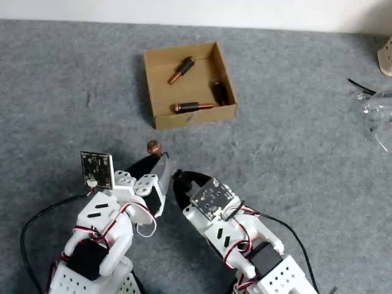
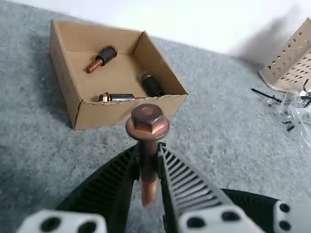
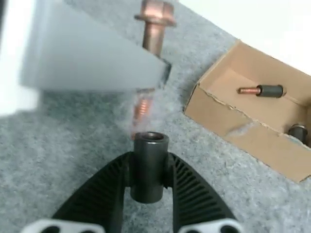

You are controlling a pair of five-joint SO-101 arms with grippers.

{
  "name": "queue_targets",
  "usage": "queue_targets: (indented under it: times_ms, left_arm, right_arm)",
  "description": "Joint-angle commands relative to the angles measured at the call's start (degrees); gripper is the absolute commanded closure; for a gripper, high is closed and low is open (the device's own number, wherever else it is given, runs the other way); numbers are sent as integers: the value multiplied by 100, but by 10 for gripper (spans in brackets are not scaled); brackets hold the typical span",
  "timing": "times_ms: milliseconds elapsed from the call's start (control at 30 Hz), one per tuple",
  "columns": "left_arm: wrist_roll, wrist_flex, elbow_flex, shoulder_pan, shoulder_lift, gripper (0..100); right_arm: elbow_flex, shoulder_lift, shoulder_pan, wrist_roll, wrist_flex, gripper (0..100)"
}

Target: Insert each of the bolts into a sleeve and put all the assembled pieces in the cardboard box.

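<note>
High view: a cardboard box (image 1: 195, 116) is sitting on grey carpet (image 1: 306, 159) beyond both arms, and three assembled pieces (image 1: 195, 107) are lying inside it. Clear plastic and black wires (image 1: 372, 104) are lying well apart at the table's edge, obstructing nothing.

Left wrist view: the left gripper (image 2: 148, 148) is pinching the copper-coloured bolt (image 2: 147, 160) by its shank. Its fingers are closed to the shank's width, with the hex flange head standing upright above them and the tip poking out below. The bolt is likely handling as rigid, smooth metal, dense for its size and apt to swivel in a light pinch. The mid-shank hold is leaving the tip free for entry.

Right wrist view: the right gripper (image 3: 148, 160) is clasping the black sleeve (image 3: 149, 170) around its middle, narrowly parted, with the bore facing up. The sleeve is looking stiff and round, prone to twisting if gripped off-centre. The bolt is hanging just above the bore, seemingly not yet entered. One of the left gripper's fingers (image 3: 87, 58) is crossing in front of the shank, hiding part of it. The box is standing near, beyond the insertion line.
</note>
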State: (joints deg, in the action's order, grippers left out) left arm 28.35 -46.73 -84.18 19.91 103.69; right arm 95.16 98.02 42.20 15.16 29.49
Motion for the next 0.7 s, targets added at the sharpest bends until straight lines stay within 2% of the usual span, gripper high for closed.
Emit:
queue_targets:
  times_ms: [0, 200, 533, 667]
  left_arm:
    - [-26, 141, 127, 110, 110, 995]
    - [571, 141, 251, 66, 110, 995]
    - [615, 255, 286, 48, 110, 995]
    - [615, 246, 479, -286, 110, 995]
  right_arm:
    - [-22, 75, -48, 26, -171, 995]
    - [-22, 75, -40, 26, -180, 995]
    - [-13, 75, 136, 35, -180, 995]
    - [-13, 75, 136, 44, -180, 995]
